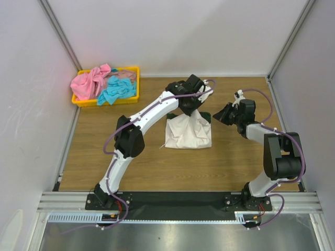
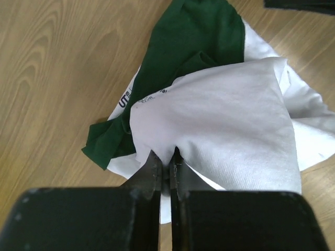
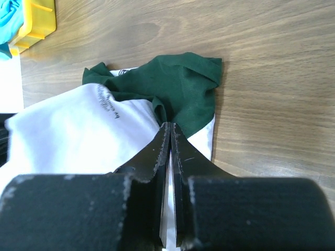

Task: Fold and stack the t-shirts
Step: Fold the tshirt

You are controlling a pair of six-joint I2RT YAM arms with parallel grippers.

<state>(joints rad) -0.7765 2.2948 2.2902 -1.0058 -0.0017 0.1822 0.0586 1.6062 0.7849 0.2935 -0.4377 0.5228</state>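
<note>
- Well, the white t-shirt (image 1: 188,135) lies in a crumpled heap on the wooden table (image 1: 157,172), about mid-table and a little toward the far side, between the two arms.
- The left gripper (image 1: 189,107) reaches over from the left and hangs above the far edge of that heap.
- From the left wrist, the left gripper (image 2: 168,164) has its jaws pressed together on a pinch of white cloth, and the white t-shirt (image 2: 230,115) drapes away from the tips in a tented fold.
- A dark green sleeve (image 2: 193,36) spreads out behind that fold, with a bit of black print (image 2: 124,99) showing at its edge.
- The right gripper (image 1: 219,115) sits just beside the heap's far right corner, where a scrap of dark green shows.
- From the right wrist, the right gripper (image 3: 170,128) is closed tight, its tips meeting right where the dark green sleeve (image 3: 178,83) joins the white t-shirt (image 3: 78,130). A crease in the green cloth runs straight toward the tips, but the gripper holds nothing.
- A line of black print (image 3: 107,102) curves across the white cloth nearby.
- In the far left corner stands the yellow tray (image 1: 107,103), well apart from the white t-shirt.
- The pink t-shirt (image 1: 89,82) is bundled in the tray's left half, spilling over the rim. The turquoise t-shirt (image 1: 116,93) is bunched beside it on the right.
- The right wrist view catches a corner of the yellow tray (image 3: 39,21) and a bit of the turquoise t-shirt (image 3: 8,15) at its top left.
</note>
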